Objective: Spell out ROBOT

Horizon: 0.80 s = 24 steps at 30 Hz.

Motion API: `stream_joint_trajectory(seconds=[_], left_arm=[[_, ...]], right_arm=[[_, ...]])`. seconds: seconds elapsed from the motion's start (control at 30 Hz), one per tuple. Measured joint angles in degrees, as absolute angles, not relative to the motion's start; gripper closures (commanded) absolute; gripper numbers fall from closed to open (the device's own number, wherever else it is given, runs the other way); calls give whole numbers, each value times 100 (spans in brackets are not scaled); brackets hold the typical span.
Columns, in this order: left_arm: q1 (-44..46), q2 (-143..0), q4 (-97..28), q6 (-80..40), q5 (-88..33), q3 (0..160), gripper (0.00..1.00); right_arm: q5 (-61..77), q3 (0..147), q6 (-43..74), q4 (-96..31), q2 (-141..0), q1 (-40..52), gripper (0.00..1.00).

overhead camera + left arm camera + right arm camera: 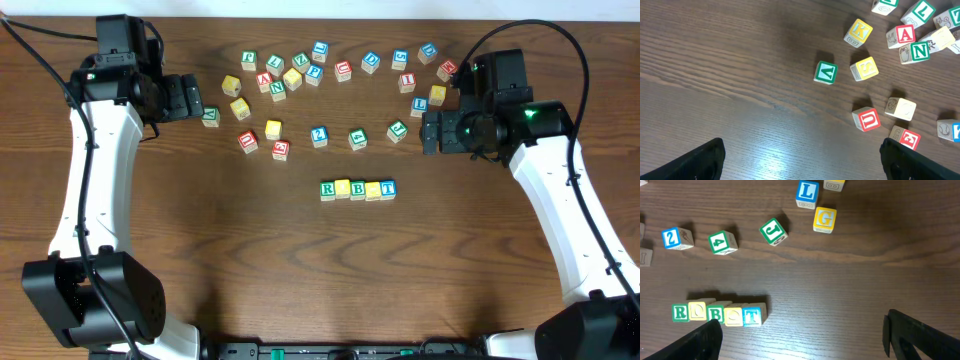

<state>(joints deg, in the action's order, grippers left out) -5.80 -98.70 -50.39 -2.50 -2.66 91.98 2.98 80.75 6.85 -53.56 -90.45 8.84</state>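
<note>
Five cubes stand side by side in a row point(357, 189) at the middle of the table: green R point(327, 189), yellow point(342, 188), green B point(357, 189), yellow point(373, 190), blue T point(388, 188). The right wrist view shows the same row point(715, 314) at lower left, reading R, O, B, O, T point(752, 316). My right gripper point(802, 325) is open and empty, up and to the right of the row point(428, 132). Far left at the back, my left gripper point(200, 104) also stands open and empty point(801, 150) over bare wood.
Several loose letter cubes lie scattered across the back, among them red A point(264, 80) and green N point(277, 88). Green V point(825, 72), yellow S point(864, 68) and red U point(866, 120) sit ahead of the left gripper. Green J point(773, 231) and yellow G point(824, 219) lie beyond the right one.
</note>
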Motion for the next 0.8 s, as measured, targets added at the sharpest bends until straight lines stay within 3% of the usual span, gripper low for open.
stream_joint_trajectory(seconds=[0.47, 0.8], left_arm=[[-580, -9870, -5039, -250, -266, 9198, 2], [-580, -9870, -5037, -250, -263, 9198, 3]], right_arm=[[296, 8071, 687, -5354, -8910, 884, 1], [239, 7205, 685, -5236, -7170, 884, 1]])
